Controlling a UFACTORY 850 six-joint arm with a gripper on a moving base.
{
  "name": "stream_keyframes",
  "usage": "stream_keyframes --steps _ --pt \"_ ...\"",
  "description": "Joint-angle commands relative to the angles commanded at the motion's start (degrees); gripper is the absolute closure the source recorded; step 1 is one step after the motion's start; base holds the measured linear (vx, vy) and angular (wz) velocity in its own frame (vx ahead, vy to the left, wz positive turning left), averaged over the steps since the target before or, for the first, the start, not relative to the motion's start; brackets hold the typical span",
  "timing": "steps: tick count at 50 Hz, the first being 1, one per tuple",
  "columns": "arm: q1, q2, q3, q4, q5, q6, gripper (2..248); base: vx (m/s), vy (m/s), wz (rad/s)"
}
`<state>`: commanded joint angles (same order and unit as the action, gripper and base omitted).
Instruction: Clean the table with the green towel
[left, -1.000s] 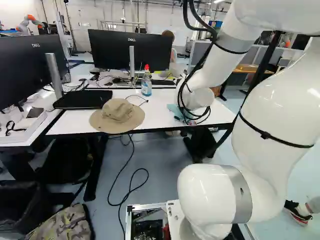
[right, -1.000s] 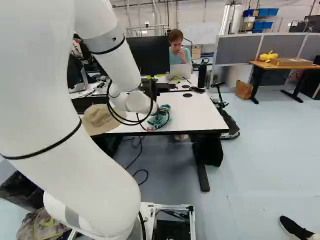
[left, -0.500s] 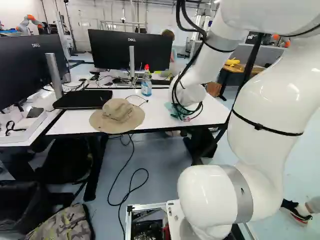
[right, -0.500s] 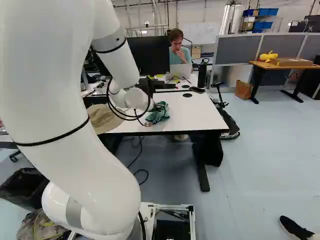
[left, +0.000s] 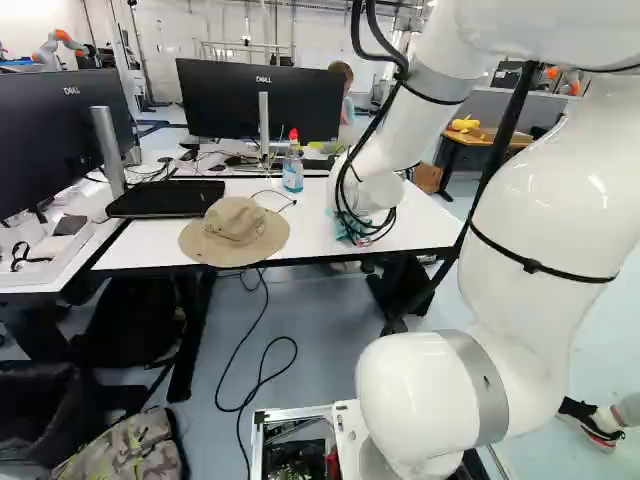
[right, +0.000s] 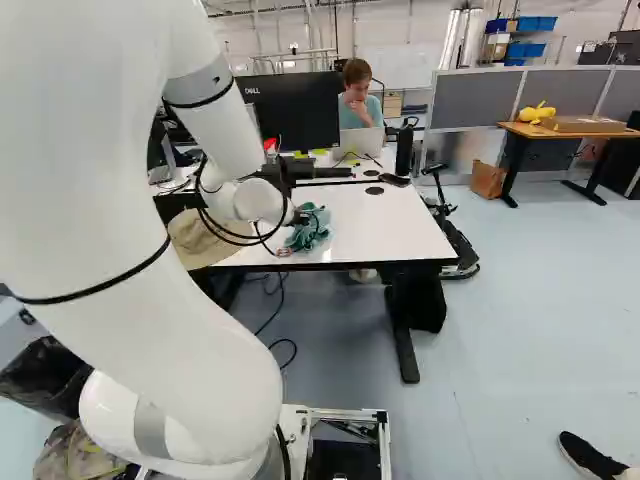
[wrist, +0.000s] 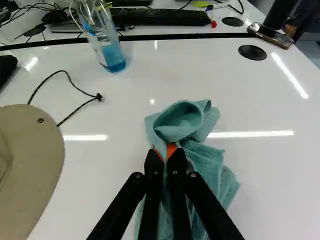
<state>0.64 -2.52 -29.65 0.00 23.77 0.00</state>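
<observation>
Green towel (wrist: 207, 165) sits bunched on the white table (wrist: 100, 185), right of the hat (wrist: 35, 160) in the left base view. Gripper (wrist: 167, 155) clamped on towel, 2 orange-padded fingers nearly together, cloth pinched between. Towel should handle light, soft, floppy, not fragile; gathered middle fold looks a good hold, loose ends may trail. Bottle (wrist: 111, 52) beyond hat, best avoided when wiping.
</observation>
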Motion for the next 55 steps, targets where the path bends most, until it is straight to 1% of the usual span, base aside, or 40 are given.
stream_keyframes --steps 17,33,42,55 --pt "2.1 4.3 4.4 0.0 0.0 0.0 225 0.0 0.0 0.0" --pt "2.5 9.3 9.3 0.0 0.0 0.0 225 0.0 0.0 0.0" --pt "1.7 11.9 11.7 0.0 0.0 0.0 225 0.0 0.0 0.0" --pt "-1.0 14.4 13.9 0.0 0.0 0.0 225 0.0 0.0 0.0"
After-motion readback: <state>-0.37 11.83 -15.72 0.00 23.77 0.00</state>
